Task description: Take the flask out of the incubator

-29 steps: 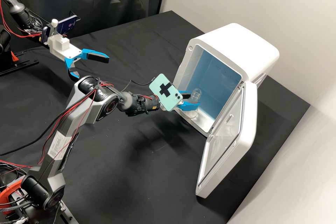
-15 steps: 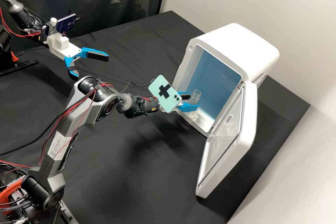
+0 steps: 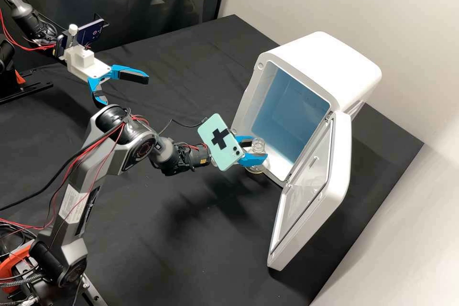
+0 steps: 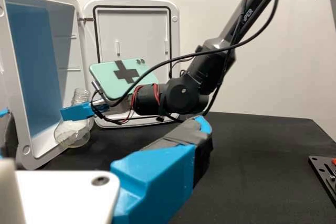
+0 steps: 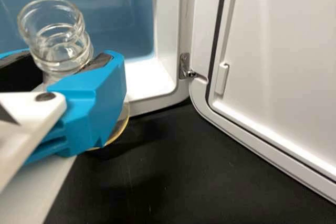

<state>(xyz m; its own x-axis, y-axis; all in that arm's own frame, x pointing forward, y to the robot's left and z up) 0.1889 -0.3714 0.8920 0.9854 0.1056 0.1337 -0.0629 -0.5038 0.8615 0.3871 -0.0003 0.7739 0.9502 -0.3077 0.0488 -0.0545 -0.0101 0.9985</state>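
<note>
Now | right gripper [image 3: 252, 152] level, clamping flask [image 3: 258, 144] neck | at incubator [image 3: 325, 62] sill

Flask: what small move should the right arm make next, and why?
Probably draw the right gripper straight back from the incubator. Its fingers are shut on the neck of the flask, whose base is half over the front lip, with the open door close beside, so sideways motion risks a bump.

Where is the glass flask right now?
In the high view, the flask is gripped by the right tool at the front lip of the open incubator, beside its door.
</note>
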